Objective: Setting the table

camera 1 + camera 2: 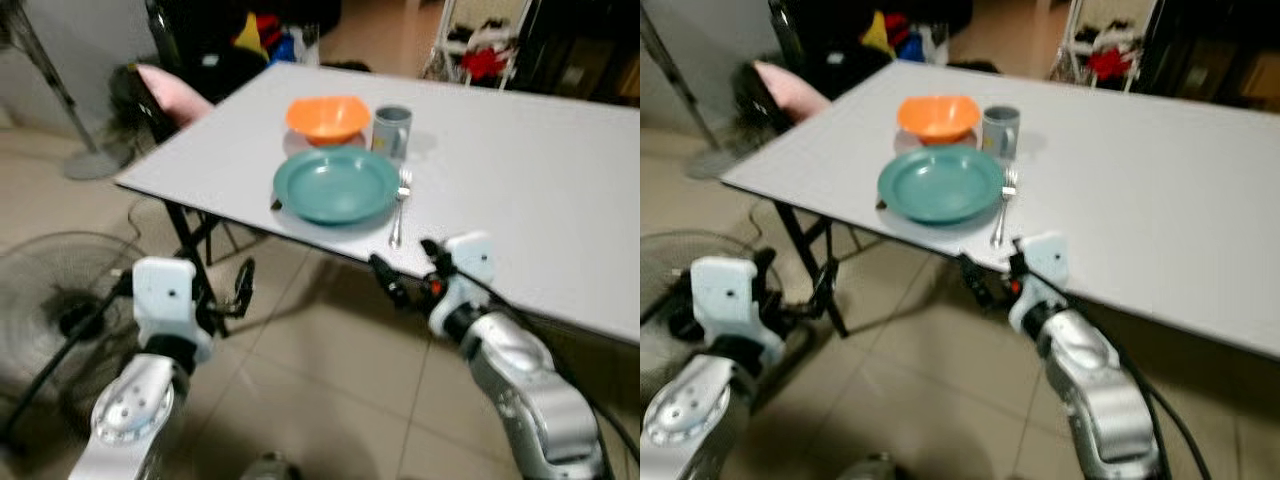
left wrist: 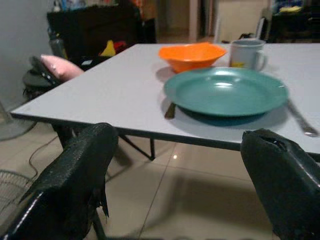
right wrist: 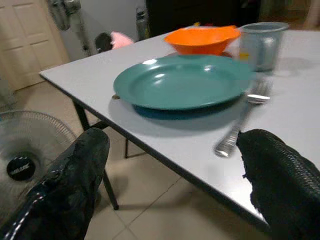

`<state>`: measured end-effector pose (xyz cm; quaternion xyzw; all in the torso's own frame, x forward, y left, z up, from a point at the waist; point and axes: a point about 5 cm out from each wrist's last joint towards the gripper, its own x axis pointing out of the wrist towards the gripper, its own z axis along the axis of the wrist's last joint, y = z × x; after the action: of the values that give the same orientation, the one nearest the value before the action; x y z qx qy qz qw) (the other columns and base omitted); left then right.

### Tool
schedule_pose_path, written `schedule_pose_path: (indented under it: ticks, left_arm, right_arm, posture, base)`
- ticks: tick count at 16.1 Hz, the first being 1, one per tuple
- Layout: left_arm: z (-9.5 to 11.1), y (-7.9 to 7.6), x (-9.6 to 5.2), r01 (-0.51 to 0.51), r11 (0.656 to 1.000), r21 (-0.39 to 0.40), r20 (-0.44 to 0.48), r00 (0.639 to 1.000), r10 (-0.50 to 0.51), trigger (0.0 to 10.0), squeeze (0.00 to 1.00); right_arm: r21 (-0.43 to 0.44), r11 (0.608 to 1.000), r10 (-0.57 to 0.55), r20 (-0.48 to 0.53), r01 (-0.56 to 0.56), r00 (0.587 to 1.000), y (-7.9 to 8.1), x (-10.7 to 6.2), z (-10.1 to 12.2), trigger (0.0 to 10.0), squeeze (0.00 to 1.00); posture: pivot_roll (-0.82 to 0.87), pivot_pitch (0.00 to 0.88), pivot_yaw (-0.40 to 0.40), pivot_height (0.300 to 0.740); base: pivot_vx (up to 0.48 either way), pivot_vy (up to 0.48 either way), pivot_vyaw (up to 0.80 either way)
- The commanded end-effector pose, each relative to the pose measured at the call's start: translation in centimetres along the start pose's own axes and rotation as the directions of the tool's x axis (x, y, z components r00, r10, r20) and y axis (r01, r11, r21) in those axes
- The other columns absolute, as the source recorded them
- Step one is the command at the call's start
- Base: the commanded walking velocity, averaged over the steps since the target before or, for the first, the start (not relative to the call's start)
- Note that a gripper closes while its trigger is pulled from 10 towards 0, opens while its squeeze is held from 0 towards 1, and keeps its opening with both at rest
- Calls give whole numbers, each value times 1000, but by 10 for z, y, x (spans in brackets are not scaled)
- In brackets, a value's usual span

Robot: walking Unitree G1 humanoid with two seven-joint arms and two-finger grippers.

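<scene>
Grey table (image 1: pixel 520 190) upper frame | plate (image 1: pixel 336 185) centre, bowl (image 1: pixel 327 117), mug (image 1: pixel 391 130) behind, fork (image 1: pixel 400 205) beside: setting looks nearly done | left gripper (image 1: pixel 243 285), right gripper (image 1: pixel 408 268) both released, empty, below edge

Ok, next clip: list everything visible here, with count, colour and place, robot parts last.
table: one, white, ahead of the robot
plate: one, teal, near the table's front edge
bowl: one, orange, behind the plate
mug: one, grey, right of the bowl
fork: one, silver, right of the plate
utensil: one, dark, tip showing left of the plate
fan: one, black, on the floor, left
left end effector: open, below table edge
right end effector: open, at table edge, near the fork
</scene>
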<state>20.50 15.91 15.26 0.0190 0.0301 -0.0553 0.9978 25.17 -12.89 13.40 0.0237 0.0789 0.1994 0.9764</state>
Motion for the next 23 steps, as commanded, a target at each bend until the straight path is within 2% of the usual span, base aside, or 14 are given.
schedule_pose_path:
  ticks: [1, 7, 15, 23]
  left_arm:
    - [2, 2, 1, -8, 1000, 13, 2, 1000, 8, 10000, 0]
    - [2, 2, -1, -10, 1000, 14, -1, 1000, 10, 10000, 0]
    - [7, 9, -10, -74, 997, 38, 31, 997, 73, 10000, 0]
    - [11, 19, -14, -169, 981, 97, 75, 984, 162, 10000, 0]
  right_arm:
    - [-4, 1000, 22, 14, -22, 1000, 3, 1, 3, 10000, 0]
    - [-25, 997, 78, 9, -78, 997, 11, 3, 3, 10000, 0]
    - [-37, 979, 203, 7, -203, 979, 22, 7, 3, 10000, 0]
    - [12, 972, 236, 2, -236, 972, 25, 8, -4, 10000, 0]
  posture:
    - [-71, 0, 57, 740]
    - [-61, 0, 51, 740]
    - [-31, 0, 26, 740]
    - [-13, 0, 6, 740]
  base:
    - [-262, 0, 0]
    - [-259, 0, 0]
    - [0, 0, 800]
    - [0, 0, 800]
